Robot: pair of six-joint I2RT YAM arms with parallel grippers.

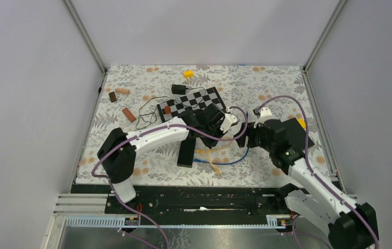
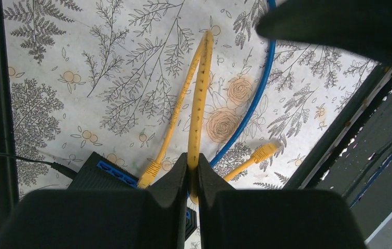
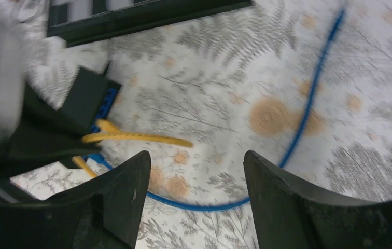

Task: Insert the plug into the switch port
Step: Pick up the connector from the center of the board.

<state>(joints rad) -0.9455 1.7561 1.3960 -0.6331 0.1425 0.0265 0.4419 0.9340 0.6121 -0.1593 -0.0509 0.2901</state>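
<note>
The black switch (image 2: 93, 179) with a row of blue ports lies on the floral mat. My left gripper (image 2: 194, 163) is shut on the loop of a yellow cable (image 2: 198, 93), holding it above the mat. One yellow plug (image 2: 150, 172) of that cable has its tip against the port row; I cannot tell if it is seated. The other plug (image 2: 264, 152) lies free on the mat. From above, the left gripper (image 1: 225, 132) hangs right of the switch (image 1: 186, 153). My right gripper (image 3: 196, 171) stands open over the mat, empty, close beside the left gripper (image 1: 251, 137).
A blue cable (image 3: 308, 104) curves across the mat under both grippers. Behind them lie a checkerboard (image 1: 191, 101), a black adapter (image 1: 178, 89) with thin wire, three brown blocks (image 1: 128, 114) and a yellow block (image 1: 188, 73). A black rail (image 1: 209, 199) runs along the near edge.
</note>
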